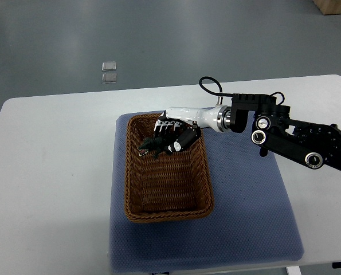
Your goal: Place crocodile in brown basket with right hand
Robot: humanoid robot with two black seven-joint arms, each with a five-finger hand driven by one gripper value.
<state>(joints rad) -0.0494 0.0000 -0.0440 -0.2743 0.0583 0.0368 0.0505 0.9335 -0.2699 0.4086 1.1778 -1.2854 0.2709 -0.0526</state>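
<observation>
My R hand (175, 135) is inside the upper end of the brown basket (165, 216), approx center frame, w/ the arm coming in from the right edge. Fingers are curled round the crocodile (149, 145). It's dark green and sticks out left of the hand, in the basket's upper-left part. Can't tell if it touches the basket floor. Basket sits on blue mat (247, 200) on white table (50, 172).
</observation>
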